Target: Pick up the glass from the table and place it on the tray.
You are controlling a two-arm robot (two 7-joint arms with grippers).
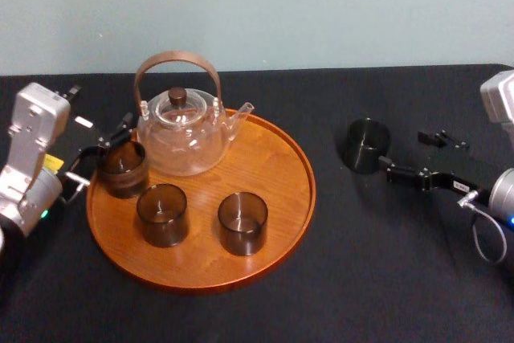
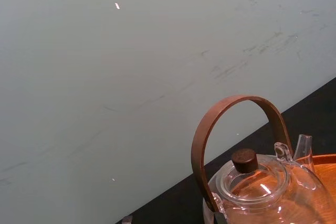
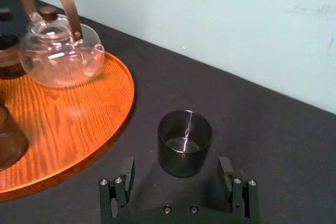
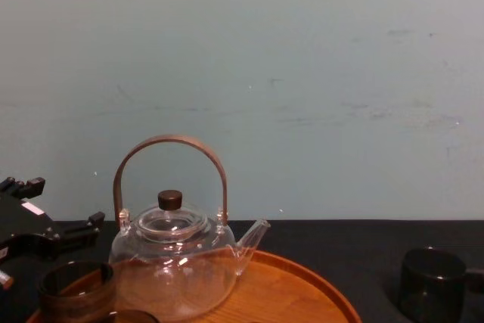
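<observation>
- A matte black worktop (image 1: 385, 279) ran across the whole head view, with a pale blue-green wall (image 1: 321, 6) along the top of the frame.
- Nearest, low and left of centre, two dark tumblers stood upright and apart on the front half of the round wooden tray (image 1: 273, 162): the left tumbler (image 1: 162, 214) and the right tumbler (image 1: 242, 222).
- The tray's right part was bare wood. I judged that the likeliest spot for one more glass, since it faced the arm at work.
- From the right edge of the frame the right claw (image 3: 176, 163) reached in low and level. Its fingers were spread wider than the glass (image 1: 367, 144), one to each side of its near wall, and neither seemed to touch it.
- That side-on reach suited a short tumbler with no handle, whose straight wall was the only thing to pinch.
- The glass stood upright on the worktop, right of centre, near the tray's rim but clear of it. It had not yet been gripped or lifted.
- At the left edge of the frame the left claw (image 1: 112, 144) hung over the tray's left rim, just beside a third tumbler (image 1: 122, 168). It was spread, not pinching.
- Farthest back on the tray, upper left of centre, stood the clear teapot (image 1: 183, 138), with its arched brown handle up and its spout pointing right. Set that far back, it left the way from the glass to the bare wood open.
</observation>
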